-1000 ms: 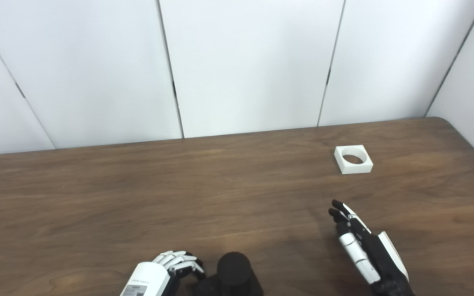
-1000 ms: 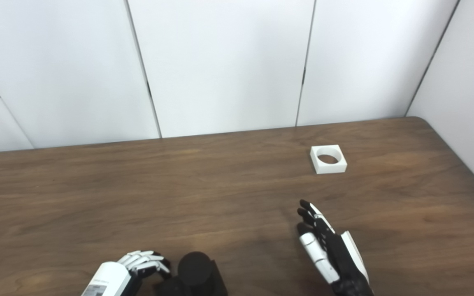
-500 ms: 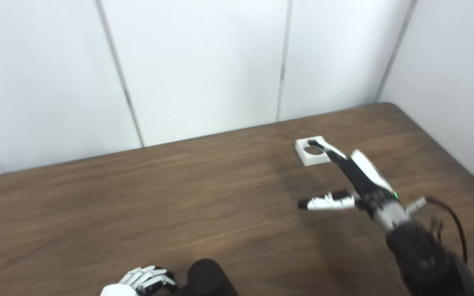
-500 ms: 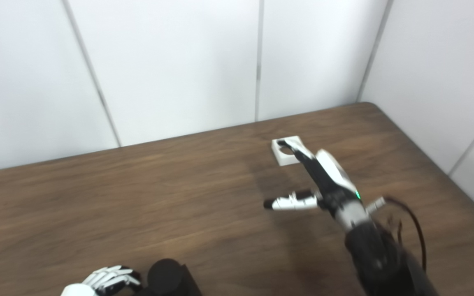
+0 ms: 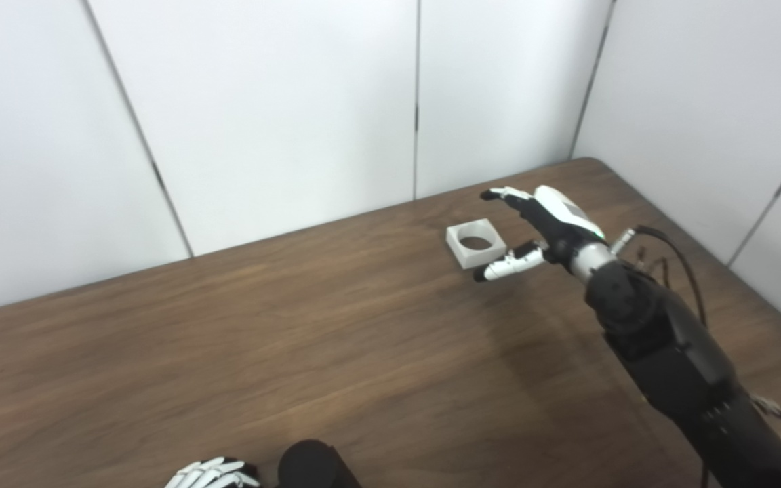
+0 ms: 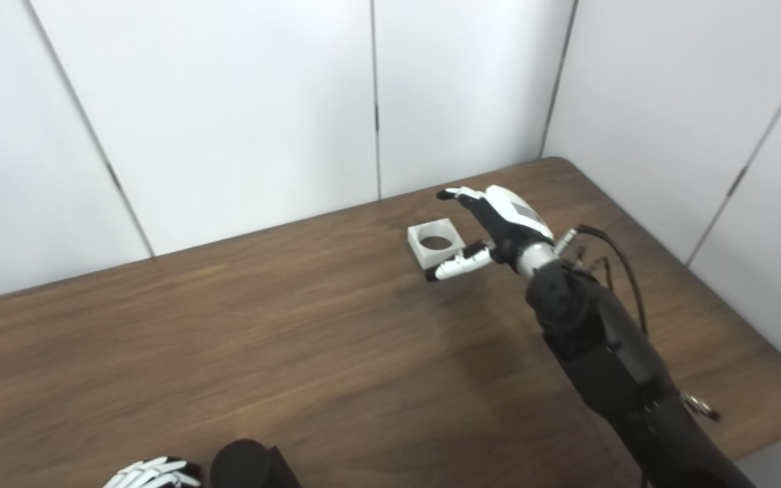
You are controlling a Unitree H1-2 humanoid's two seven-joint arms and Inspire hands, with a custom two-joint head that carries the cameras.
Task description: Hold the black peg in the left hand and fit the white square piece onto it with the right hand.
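Since one second ago the right arm has reached far forward across the counter (image 5: pixel 309 352), and the head cameras have turned to the right as well, so the whole picture is shifted. Now the right robot hand (image 5: pixel 543 227) hovers just beside the white square piece (image 5: pixel 475 244), on its right side, with the fingers (image 5: pixel 509 196) stretched out above the far edge and the thumb (image 5: pixel 506 266) pointing toward the near corner; the robot hand is spread apart and holds nothing. I think it is shaped like this to take the piece between thumb and fingers from the side, so the round hole stays free for the peg. The piece lies flat on the counter, hole upward. At the bottom edge the black peg (image 5: pixel 309 464) stands upright, and the left robot hand (image 5: pixel 211 474) waits just beside it; it is mostly cut off, so I cannot tell if it grips the peg.
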